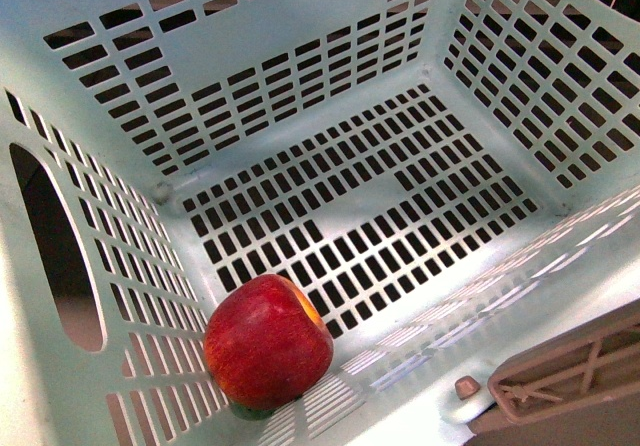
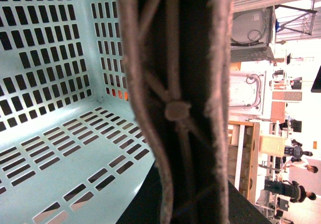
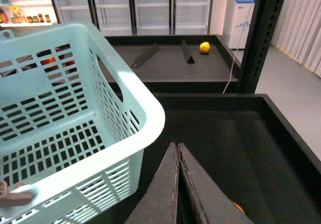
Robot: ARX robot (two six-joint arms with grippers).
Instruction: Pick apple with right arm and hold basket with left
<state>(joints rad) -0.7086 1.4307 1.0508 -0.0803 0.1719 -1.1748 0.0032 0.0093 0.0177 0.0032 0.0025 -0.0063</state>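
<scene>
The red apple (image 1: 267,341) rests on the slotted floor of the pale turquoise basket (image 1: 300,36), in its near left corner against the wall. My left gripper (image 1: 505,391) is shut on the basket's brown handle at the lower right of the front view. Up close the ribbed handle fills the middle of the left wrist view beside the basket wall (image 2: 45,148). My right gripper (image 3: 177,146) is shut with nothing in it. It hangs outside the basket (image 3: 125,98), just off its corner, above a black bin. The right wrist view does not show the apple.
Black tray bins (image 3: 241,133) lie below and beyond the right gripper. A yellow fruit (image 3: 204,47) sits in the far bin, and an orange thing (image 3: 238,206) peeks out under the right fingers. A dark upright post (image 3: 258,33) stands at the right.
</scene>
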